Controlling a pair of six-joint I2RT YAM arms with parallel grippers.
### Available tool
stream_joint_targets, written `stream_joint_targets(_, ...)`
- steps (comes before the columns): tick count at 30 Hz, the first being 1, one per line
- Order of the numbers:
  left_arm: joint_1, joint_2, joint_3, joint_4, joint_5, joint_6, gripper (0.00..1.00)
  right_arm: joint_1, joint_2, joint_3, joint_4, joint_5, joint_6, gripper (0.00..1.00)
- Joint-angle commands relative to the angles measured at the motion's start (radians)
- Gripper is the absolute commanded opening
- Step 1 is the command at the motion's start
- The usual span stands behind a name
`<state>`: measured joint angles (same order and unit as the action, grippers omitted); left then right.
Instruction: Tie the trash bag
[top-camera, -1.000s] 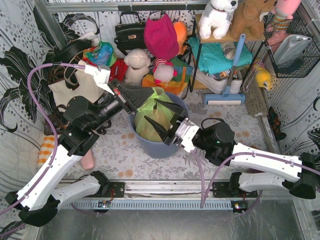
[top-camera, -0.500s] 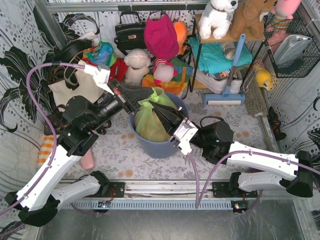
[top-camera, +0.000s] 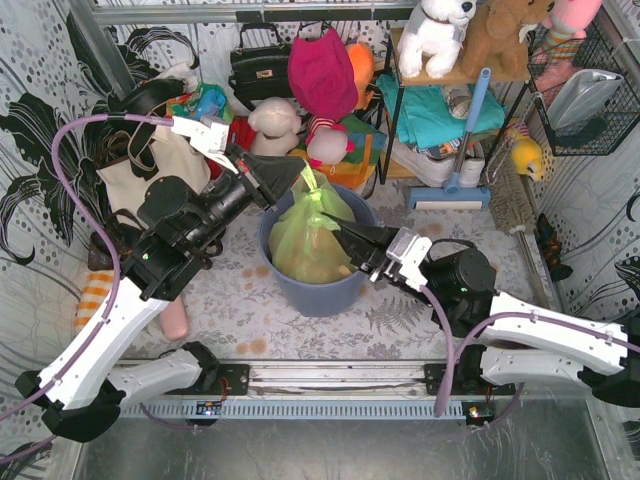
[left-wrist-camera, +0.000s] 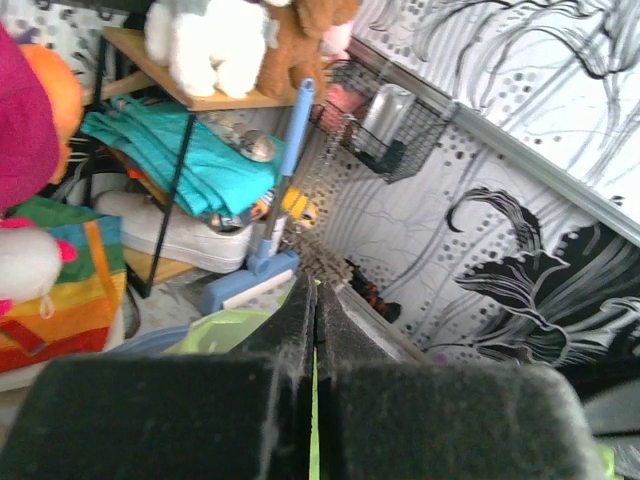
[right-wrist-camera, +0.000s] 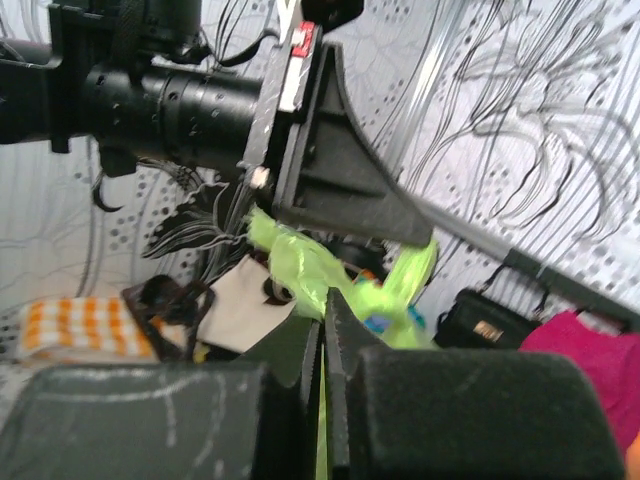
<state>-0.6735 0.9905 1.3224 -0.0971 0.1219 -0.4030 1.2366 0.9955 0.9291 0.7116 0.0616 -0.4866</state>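
Note:
The lime-green trash bag (top-camera: 303, 240) sits in the blue-grey bin (top-camera: 312, 293), its top drawn up into a narrow peak. My left gripper (top-camera: 297, 173) is shut on that peak from the left; a thin green strip (left-wrist-camera: 314, 400) runs between its closed fingers (left-wrist-camera: 300, 330). My right gripper (top-camera: 338, 230) is shut on the bag's right side. In the right wrist view, twisted green plastic (right-wrist-camera: 300, 265) comes out of the closed jaws of the right gripper (right-wrist-camera: 325, 300) and runs up to the left gripper's black fingers (right-wrist-camera: 345, 195).
Behind the bin lie stuffed toys (top-camera: 272, 130), a black handbag (top-camera: 258, 68) and a magenta cloth (top-camera: 322, 75). A shelf with teal fabric (top-camera: 440, 110), a blue mop (top-camera: 462, 150) and a wire basket (top-camera: 585, 95) stand at the back right. A cream tote (top-camera: 150, 170) lies left.
My right gripper closed on the bag and moved right. The left gripper moved toward the back with the bag's top, so the bag now stands up in a peak.

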Motion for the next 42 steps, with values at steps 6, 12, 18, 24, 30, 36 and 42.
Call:
stream_joint_targets(6, 0.0, 0.081, 0.056, -0.017, -0.255, 0.118, 0.0, 0.007, -0.135, -0.225, -0.097, 0.047, 0.378, 0.0)
stream_joint_targets(12, 0.006, 0.155, 0.055, -0.047, -0.375, 0.121, 0.0, 0.008, -0.189, -0.323, -0.093, 0.055, 0.478, 0.0)
stream_joint_targets(18, 0.007, 0.139, 0.059, -0.035, -0.267, 0.102, 0.0, 0.008, -0.212, -0.32, -0.06, 0.065, 0.434, 0.0)
stream_joint_targets(24, 0.006, 0.089, 0.058, -0.03, -0.143, 0.08, 0.0, 0.008, -0.161, -0.243, -0.021, 0.022, 0.234, 0.28)
stream_joint_targets(30, 0.006, 0.084, 0.07, -0.049, -0.036, 0.059, 0.0, 0.008, -0.057, -0.122, 0.048, -0.015, -0.04, 0.65)
stream_joint_targets(36, 0.007, 0.097, 0.084, -0.072, 0.028, 0.051, 0.0, 0.008, 0.037, -0.024, 0.1, -0.053, -0.264, 0.69)
stream_joint_targets(42, 0.007, 0.094, 0.086, -0.077, 0.053, 0.044, 0.0, 0.008, 0.122, 0.03, 0.152, -0.069, -0.452, 0.59)
